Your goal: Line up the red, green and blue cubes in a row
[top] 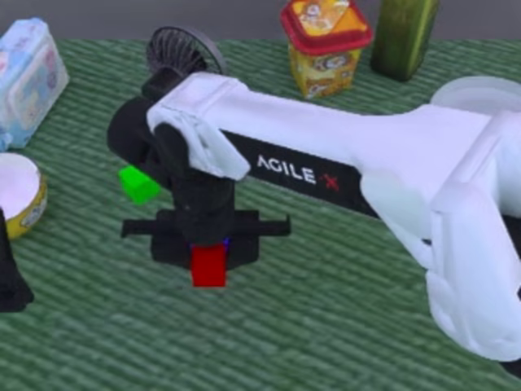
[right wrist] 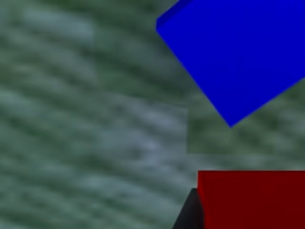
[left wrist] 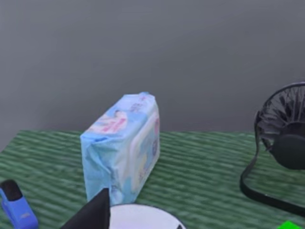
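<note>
White right arm (top: pixel 342 163) (lettered "AGILE"), jaws over red cube (top: pixel 208 266).

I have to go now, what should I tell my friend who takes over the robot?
Right hand: down on the mat at centre-left, over the red cube; whether it grips is unclear.
Left arm: parked at the left edge.
Blue cube: close beside the red one, turned askew, almost hidden under the right hand from above.
Green cube: apart, nearer the left side.
Left to do: the row isn't finished yet.
</note>
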